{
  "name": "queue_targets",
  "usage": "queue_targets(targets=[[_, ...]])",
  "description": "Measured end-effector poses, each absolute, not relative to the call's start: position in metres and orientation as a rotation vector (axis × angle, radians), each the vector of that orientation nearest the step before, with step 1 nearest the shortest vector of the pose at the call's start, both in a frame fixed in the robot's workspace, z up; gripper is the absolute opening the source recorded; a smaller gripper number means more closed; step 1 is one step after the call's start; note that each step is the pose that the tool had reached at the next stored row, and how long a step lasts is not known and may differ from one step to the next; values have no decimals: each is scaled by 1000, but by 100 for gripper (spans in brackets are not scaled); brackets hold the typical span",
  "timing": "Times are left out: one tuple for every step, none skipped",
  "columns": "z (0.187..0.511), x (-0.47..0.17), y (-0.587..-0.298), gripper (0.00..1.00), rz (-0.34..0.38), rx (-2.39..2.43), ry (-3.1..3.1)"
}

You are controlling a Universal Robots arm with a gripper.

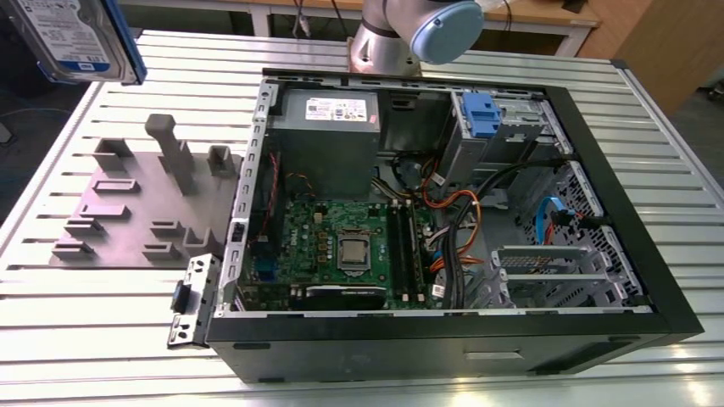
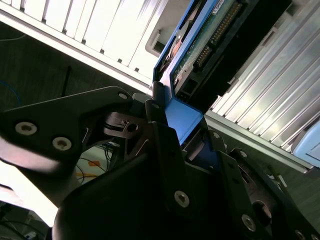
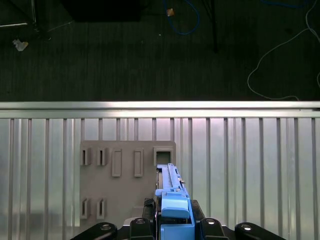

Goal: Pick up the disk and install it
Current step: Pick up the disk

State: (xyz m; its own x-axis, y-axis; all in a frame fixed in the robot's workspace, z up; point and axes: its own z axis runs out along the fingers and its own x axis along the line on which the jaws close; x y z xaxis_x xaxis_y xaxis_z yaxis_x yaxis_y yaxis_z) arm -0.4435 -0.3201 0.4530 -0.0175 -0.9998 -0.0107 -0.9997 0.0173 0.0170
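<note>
One disk point(image 2: 210, 40) clamped in gripper point(image 2: 181, 120).

Disk point(image 1: 74, 42) cropped by the exterior view's top and left edges, with just part of the label point(image 1: 63, 21) and blue carrier point(image 1: 128, 51) in frame. Arm point(image 1: 413, 34) cut off at the top edge. In the first wrist view the disk is edge-on, label face hidden, and the gripper point(image 3: 172, 222) is cut by the picture's edge. In the second wrist view the disk's far end runs off the picture, and the finger contact is masked by the linkages.
</note>
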Motion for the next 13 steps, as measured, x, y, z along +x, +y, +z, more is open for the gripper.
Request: queue_targets(targets=[[454,-443,-320,36,-31,2199,-2238],[454,-443,-320,36,-31,2199,-2238],[455,-443,-320,36,-31,2199,-2238],[456,-443,-320,36,-31,2199,-2238],[457,-443,-320,36,-31,2199,-2238],[458,-443,-320,36,-31,2199,-2238],[458,-443,-320,36,-31,2199,-2238],[458,-443,-320,36,-31,2199,-2238],[458,-443,-320,36,-31,2199,-2238],[458,-443,-320,36,-31,2199,-2238],[459,-443,-320,36,-31,2199,-2238],[459,-443,-320,36,-31,2199,-2238],[459,-443,-320,36,-31,2199,-2238]])
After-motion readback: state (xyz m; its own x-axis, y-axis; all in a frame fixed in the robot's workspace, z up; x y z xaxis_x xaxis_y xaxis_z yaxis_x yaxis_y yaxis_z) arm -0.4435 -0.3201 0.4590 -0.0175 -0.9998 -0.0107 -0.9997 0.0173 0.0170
